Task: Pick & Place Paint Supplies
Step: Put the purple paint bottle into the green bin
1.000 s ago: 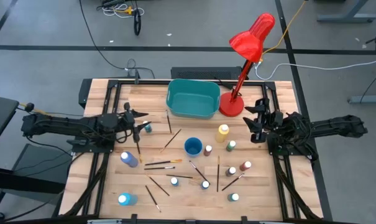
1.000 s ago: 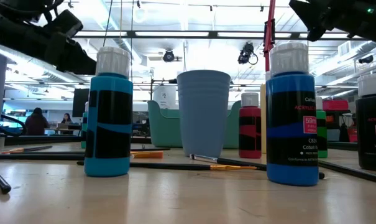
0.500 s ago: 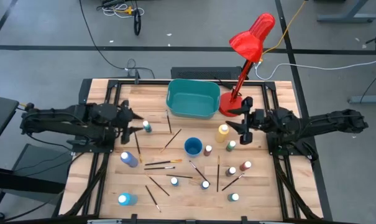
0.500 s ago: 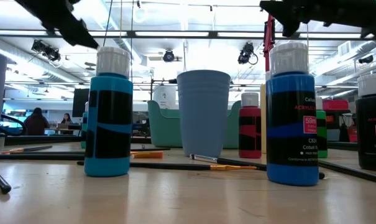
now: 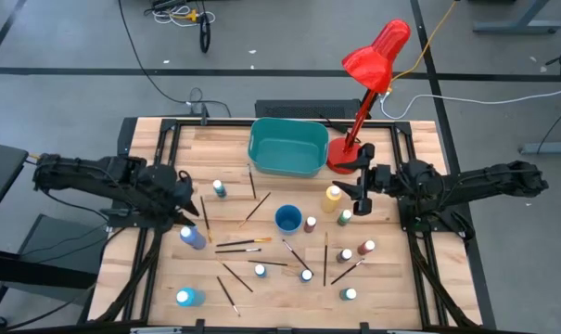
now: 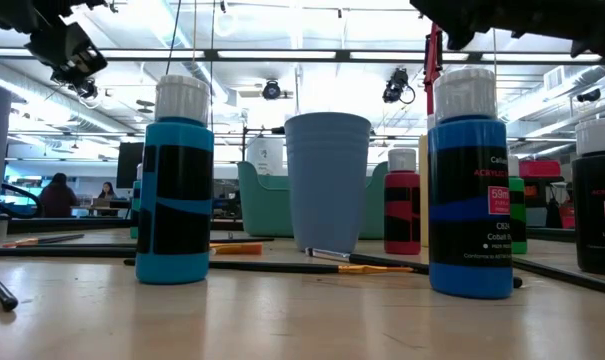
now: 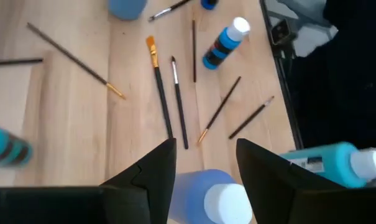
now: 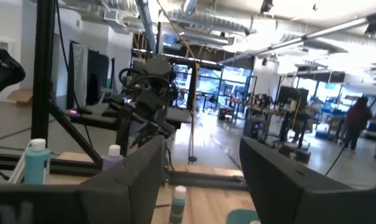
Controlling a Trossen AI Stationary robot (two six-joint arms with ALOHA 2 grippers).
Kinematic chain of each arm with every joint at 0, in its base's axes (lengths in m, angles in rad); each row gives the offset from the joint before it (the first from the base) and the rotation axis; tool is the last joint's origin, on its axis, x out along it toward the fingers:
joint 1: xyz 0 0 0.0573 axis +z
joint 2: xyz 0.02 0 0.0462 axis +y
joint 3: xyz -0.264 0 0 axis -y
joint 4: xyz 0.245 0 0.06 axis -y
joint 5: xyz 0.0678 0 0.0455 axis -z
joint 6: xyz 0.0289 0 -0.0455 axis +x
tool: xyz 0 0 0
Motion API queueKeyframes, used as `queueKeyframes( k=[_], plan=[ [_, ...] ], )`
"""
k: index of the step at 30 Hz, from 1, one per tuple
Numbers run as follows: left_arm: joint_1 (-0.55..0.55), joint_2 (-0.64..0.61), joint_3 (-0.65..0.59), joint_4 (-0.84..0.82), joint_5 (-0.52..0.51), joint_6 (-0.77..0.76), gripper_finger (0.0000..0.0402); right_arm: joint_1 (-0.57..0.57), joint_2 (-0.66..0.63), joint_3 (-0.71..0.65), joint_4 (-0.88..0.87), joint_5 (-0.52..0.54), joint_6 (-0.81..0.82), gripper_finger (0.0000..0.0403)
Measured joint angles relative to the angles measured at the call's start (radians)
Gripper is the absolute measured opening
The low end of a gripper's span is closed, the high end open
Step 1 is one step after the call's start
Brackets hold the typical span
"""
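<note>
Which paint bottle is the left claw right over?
The lavender bottle with the white cap, at the table's left side. The left gripper hangs open straight above it, a finger on each side; every other bottle stands farther off.

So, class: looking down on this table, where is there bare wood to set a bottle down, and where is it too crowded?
Free: the near right corner, right of the white-capped teal bottle, and the strip left of the teal tub. Crowded: the middle, where brushes and bottles surround the blue cup.
</note>
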Motion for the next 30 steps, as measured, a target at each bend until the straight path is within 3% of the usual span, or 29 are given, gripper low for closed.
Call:
queueKeyframes(
  k=[6,17,23,30],
  plan=[
    [-0.074,0.015,0.000,-0.002,-0.012,-0.029,0.0184,0.000,0.000,0.000,0.029,-0.002,-0.068,0.0213],
    [-0.280,0.023,-0.019,0.030,-0.068,0.235,0.0185,0.000,0.000,0.000,0.033,-0.003,-0.071,0.0213],
    [-0.345,0.001,-0.054,0.098,-0.064,0.201,0.0185,0.000,0.000,0.000,0.032,-0.003,0.018,0.0213],
    [-0.376,-0.008,-0.080,0.104,-0.109,0.155,0.0184,0.000,0.003,0.000,0.009,-0.003,0.005,0.0213]
  ],
)
